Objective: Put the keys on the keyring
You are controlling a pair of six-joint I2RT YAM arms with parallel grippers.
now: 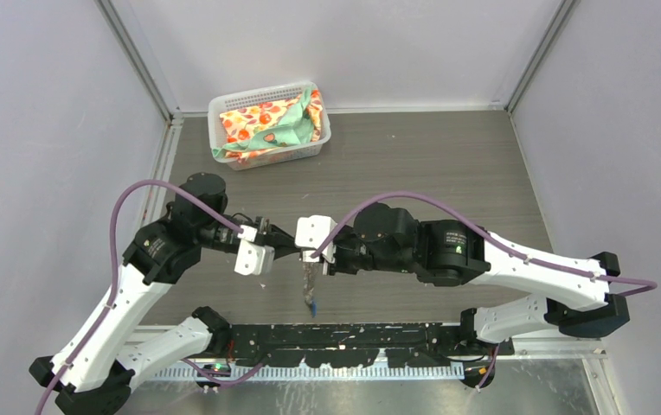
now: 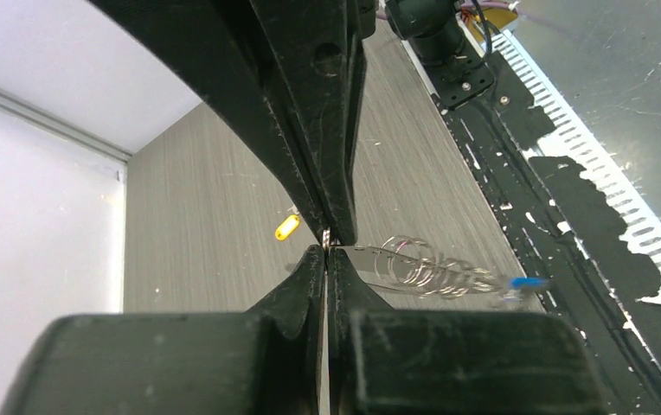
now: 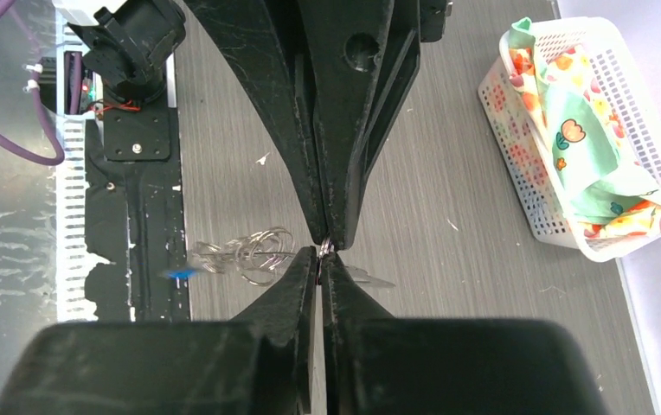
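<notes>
Keyring (image 1: 310,281), one, hangs between left gripper (image 1: 298,252) and right gripper (image 1: 316,258) in top view; one blue key (image 1: 313,304) at low end. Left wrist: jaws pressed together, pinching keyring; one yellow key (image 2: 286,226) apart on table (image 2: 206,216). Right wrist: jaws pinching keyring.

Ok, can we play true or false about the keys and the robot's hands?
1. The yellow key lies on the table. True.
2. The blue key is in the basket. False: it sits at the end of the held keyring.
3. The left gripper and right gripper both pinch the keyring. True.
4. The basket holds nothing. False: a colourful cloth is in it.
</notes>
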